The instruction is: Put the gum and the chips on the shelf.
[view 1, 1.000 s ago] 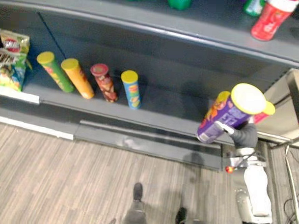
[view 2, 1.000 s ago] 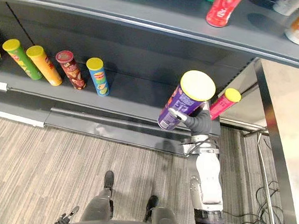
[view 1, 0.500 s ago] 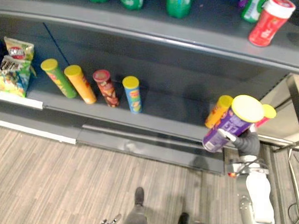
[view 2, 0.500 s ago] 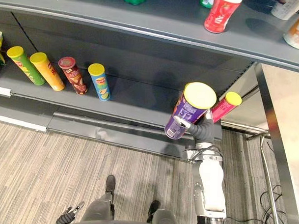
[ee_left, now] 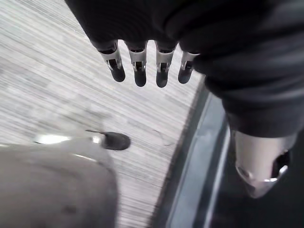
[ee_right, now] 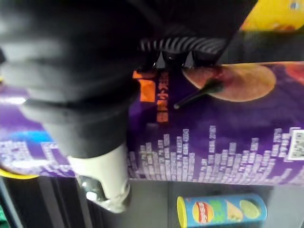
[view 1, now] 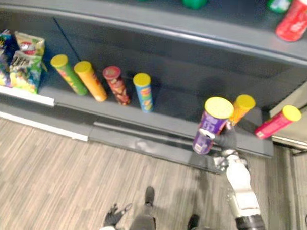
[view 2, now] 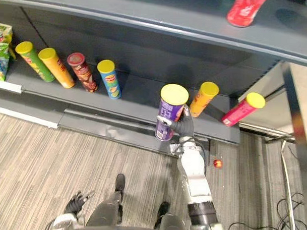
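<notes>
1. Right hand (view 2: 183,127) curled round purple chips can (view 2: 170,110), gripping its lower part; can near upright.
2. Can at front edge of lower shelf (view 2: 138,107), just beside orange can (view 2: 203,99); whether its base touches the shelf is hard to tell.
3. Left hand (ee_left: 138,71) hangs over floor (ee_left: 57,95); fingers relaxed, holding nothing.

Bare lower shelf (view 2: 141,97) lies open between blue can (view 2: 109,79) and right orange can (view 2: 203,98). At that gap's front edge stands the purple can (view 2: 170,111), held in the right hand (view 2: 184,127), right orange can just beside it, pink can (view 2: 243,109) farther right. Overhead, upper shelf (view 2: 147,16) roofs the bay.
</notes>
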